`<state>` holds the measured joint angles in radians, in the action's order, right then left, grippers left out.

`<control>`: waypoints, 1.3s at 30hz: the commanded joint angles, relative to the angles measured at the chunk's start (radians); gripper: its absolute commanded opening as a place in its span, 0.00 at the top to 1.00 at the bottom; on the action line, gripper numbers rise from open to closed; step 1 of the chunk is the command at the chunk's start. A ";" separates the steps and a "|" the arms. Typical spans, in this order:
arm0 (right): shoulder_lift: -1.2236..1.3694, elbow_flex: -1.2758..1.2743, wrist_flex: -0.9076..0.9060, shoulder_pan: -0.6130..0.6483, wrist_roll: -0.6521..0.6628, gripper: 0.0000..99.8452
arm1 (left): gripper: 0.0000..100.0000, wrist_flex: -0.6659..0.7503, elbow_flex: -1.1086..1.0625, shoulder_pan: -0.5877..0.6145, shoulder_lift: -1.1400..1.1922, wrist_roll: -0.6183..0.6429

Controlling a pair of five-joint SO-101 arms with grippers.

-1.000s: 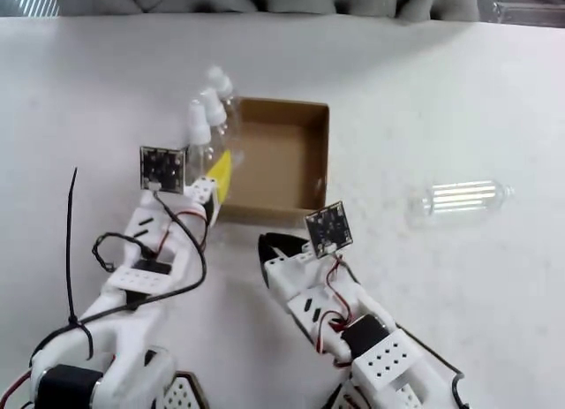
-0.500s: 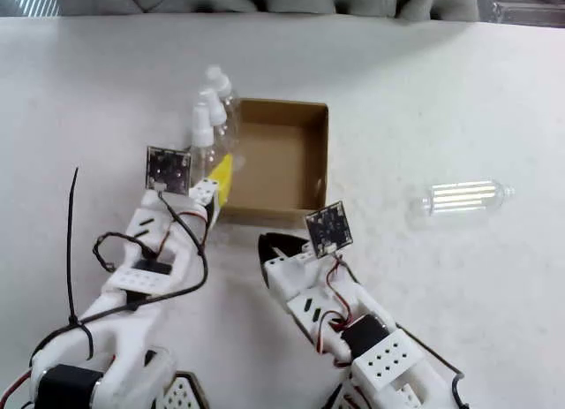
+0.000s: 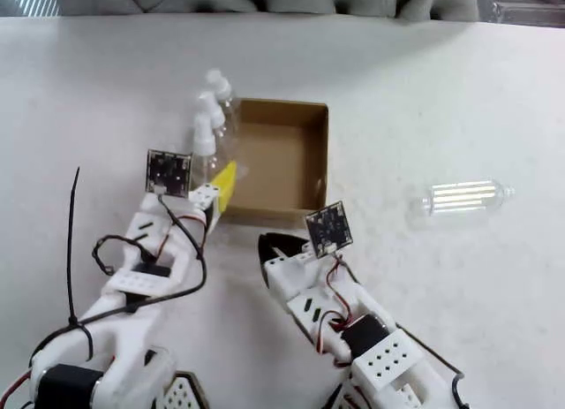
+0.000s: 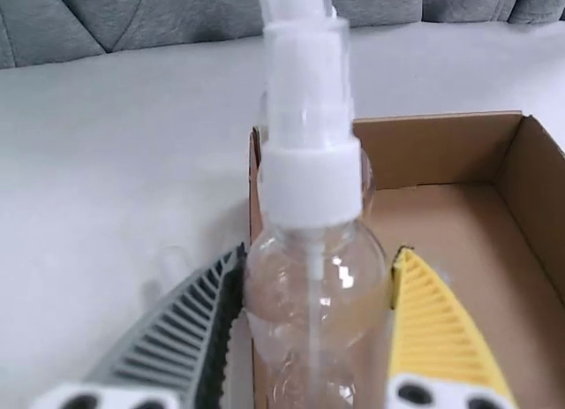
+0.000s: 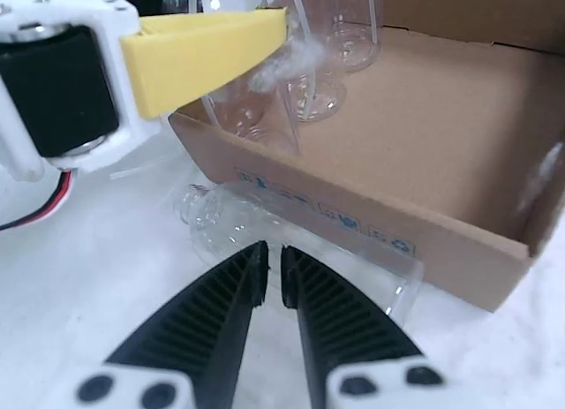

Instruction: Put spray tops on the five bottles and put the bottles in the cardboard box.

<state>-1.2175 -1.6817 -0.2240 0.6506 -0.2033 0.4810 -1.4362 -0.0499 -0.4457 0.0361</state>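
Capped bottle (image 4: pixel 311 294): upright and clamped in the left end effector (image 4: pixel 318 257), its spray top (image 4: pixel 309 175) rising above the fingers

Left end effector: closed on the clear body, grey finger on one side, yellow finger on the other

Cardboard box (image 3: pixel 282 166): directly beyond and under the left end effector, which hangs over the box's corner; whether the held bottle's base touches the box floor cannot be told

Standing bottles (image 5: pixel 349 34): inside the box, just beyond the held one and close to the same wall

Right end effector (image 5: pixel 269 259): fingers drawn almost together, holding nothing

Uncapped bottle (image 5: pixel 344 254): lying on the surface (image 3: pixel 424 100) just past the right end effector's tips, against the box's outer wall

Far bottle (image 3: pixel 463 197): lying well apart from both end effectors

Stage, as I judge it: the held bottle is about to be set down, with two bottles left to cap

Risk at release: the base could catch the cardboard rim and tip the bottle outward

Risk to neighbours: lowering it so near them could knock the standing bottles over

Risk of slip: smooth round plastic may twist between the fingers

Risk on the right: nearly shut fingers would push the lying bottle, rolling it or shoving the box
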 commanded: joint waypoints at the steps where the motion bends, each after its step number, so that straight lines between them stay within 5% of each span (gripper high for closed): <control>1: 0.005 -0.008 -0.004 -0.010 0.003 0.98 | 0.77 -0.006 0.011 0.035 -0.012 -0.009; 9: 0.005 -0.008 -0.004 -0.010 0.005 0.98 | 0.65 -0.009 0.005 0.031 -0.012 -0.005; 33: 0.005 -0.008 0.004 -0.035 0.011 0.98 | 0.65 -0.006 -0.005 0.047 -0.016 -0.011; 39: 0.005 -0.008 0.004 -0.035 0.011 0.98 | 0.65 -0.032 -0.086 0.047 -0.182 -0.011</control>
<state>-1.2175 -1.6817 -0.2240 0.6229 -0.2033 0.4749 -1.5098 -0.0054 -0.5224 0.0330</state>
